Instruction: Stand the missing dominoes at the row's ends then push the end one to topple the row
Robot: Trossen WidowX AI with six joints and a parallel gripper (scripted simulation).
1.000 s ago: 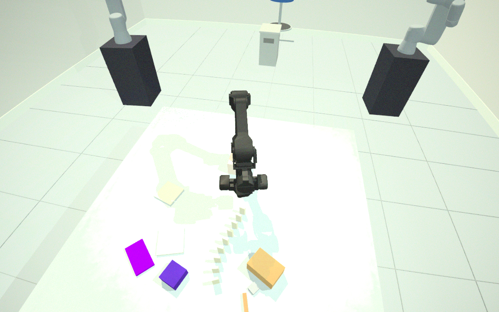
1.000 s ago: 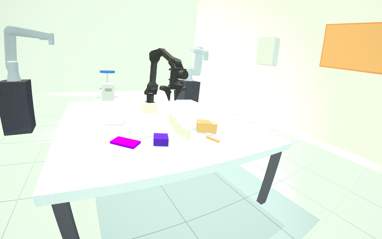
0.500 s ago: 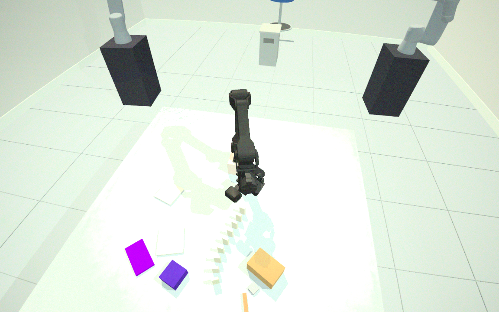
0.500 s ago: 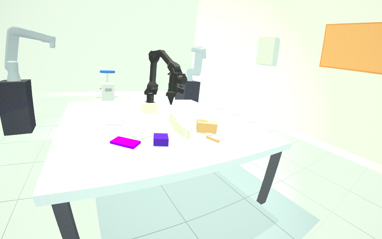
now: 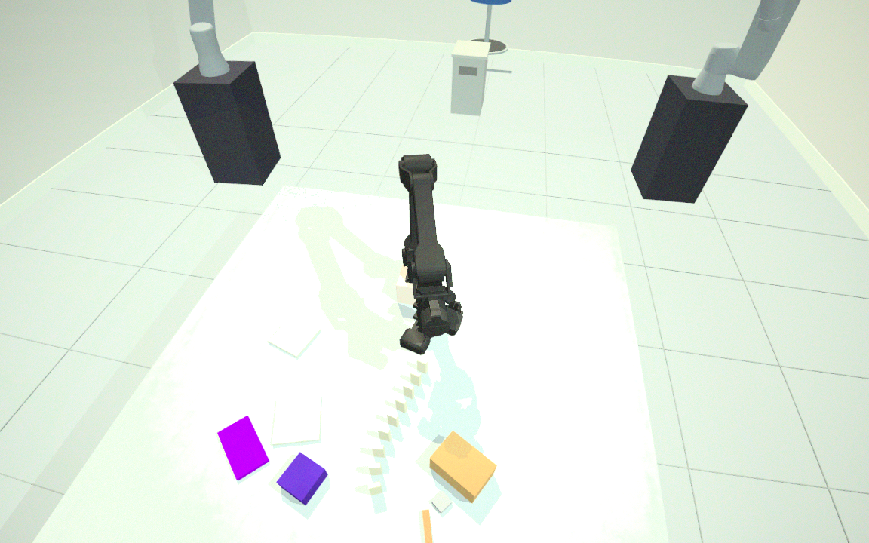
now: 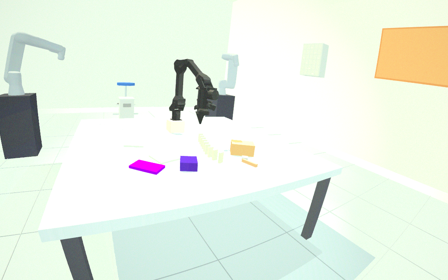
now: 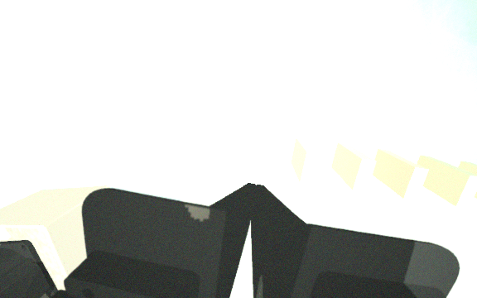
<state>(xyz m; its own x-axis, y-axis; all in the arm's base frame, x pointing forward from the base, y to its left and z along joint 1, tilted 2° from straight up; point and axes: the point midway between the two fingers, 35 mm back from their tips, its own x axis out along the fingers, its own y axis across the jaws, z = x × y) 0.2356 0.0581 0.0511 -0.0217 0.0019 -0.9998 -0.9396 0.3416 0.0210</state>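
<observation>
Several cream dominoes stand upright in a slightly curved row; the end nearest the arm base has a domino, and the far end has another domino. All the dominoes that show look upright. My gripper is shut with nothing between its fingertips. It hangs above the table, just beyond the row's base-side end and touching no domino. In the top view its fingertips are hidden beneath the wrist. In the wrist view the row runs off the right edge.
Right of the row are an orange box, a small pale block and an orange strip. Left are a violet box, a magenta slab and a white flat panel.
</observation>
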